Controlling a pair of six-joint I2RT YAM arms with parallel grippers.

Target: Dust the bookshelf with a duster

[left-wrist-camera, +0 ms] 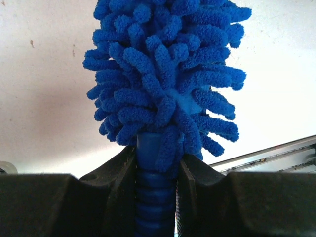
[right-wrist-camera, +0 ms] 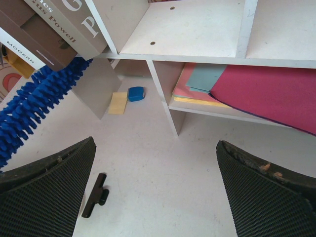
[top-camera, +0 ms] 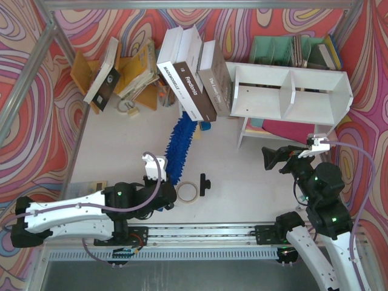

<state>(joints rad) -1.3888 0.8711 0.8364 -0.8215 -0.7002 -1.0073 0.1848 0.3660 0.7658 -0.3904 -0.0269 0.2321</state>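
One left hand [left-wrist-camera: 156,182] grips the duster [left-wrist-camera: 163,74] by its handle.

Swirling red, pink and orange patterned walls [top-camera: 24,36] enclose a white tabletop [top-camera: 121,145] framed by aluminium rails [top-camera: 200,5].

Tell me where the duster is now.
Top view, centre: the duster, handle in the left gripper, reaches to the leaning books left of the bookshelf.

The top camera looks steeply down over the whole bench [top-camera: 254,182]. The left wrist camera sits tight against the duster [left-wrist-camera: 163,74], probably facing the bench. The right wrist camera stands farther off and shares the bookshelf [right-wrist-camera: 197,29] and duster with the top view.
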